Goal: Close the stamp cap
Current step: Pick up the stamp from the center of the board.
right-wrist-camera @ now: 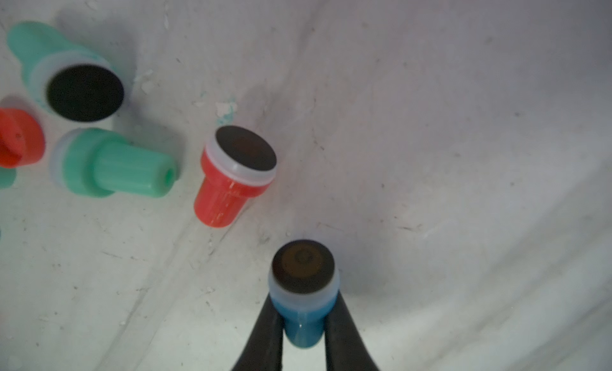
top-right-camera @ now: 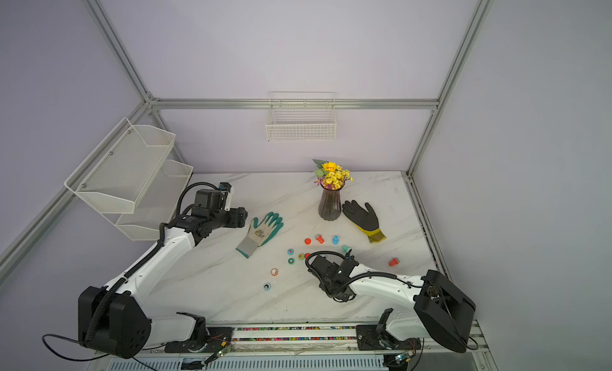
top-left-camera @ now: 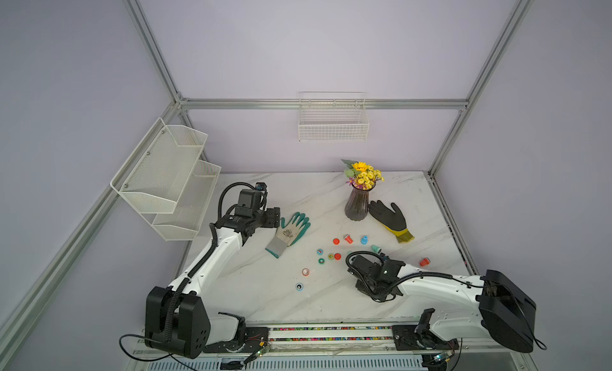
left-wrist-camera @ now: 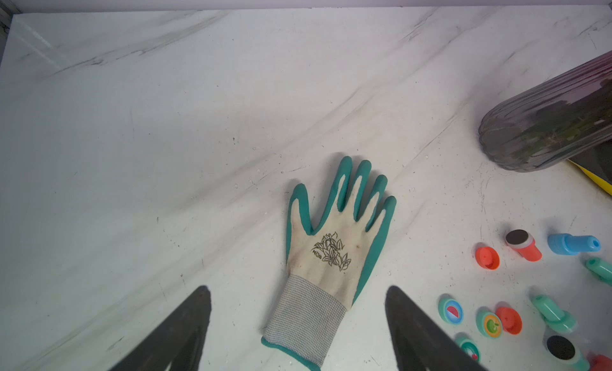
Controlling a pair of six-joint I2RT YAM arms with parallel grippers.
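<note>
The white marbled counter carries everything. The left arm reaches up the counter's left side. Its left hand has its fingers spread wide with nothing between them, and it sits just beside a green-and-cream glove, on the glove's left-edge side. That glove lies flat, left of the counter's middle.

The right arm comes in from the near right corner and ends in the counter's right half, toward the near edge. In both top views its wrist covers what it holds. The right wrist view shows the right hand pinching the blue stamp. Its two fingers press on either side of the narrow blue handle, and the wide end with its dark pad sticks out past the fingertips. Whether the stamp touches the counter cannot be told.

A dark ribbed vase of yellow flowers stands toward the far edge. A black glove lies just beside it on the right-edge side.

Loose stamps lie near the right hand: a red stamp closest and a green stamp farther off. Small caps are scattered around the counter's middle. A blue-rimmed cap lies nearest the near edge, apart from the right arm's wrist on its left-edge side.
</note>
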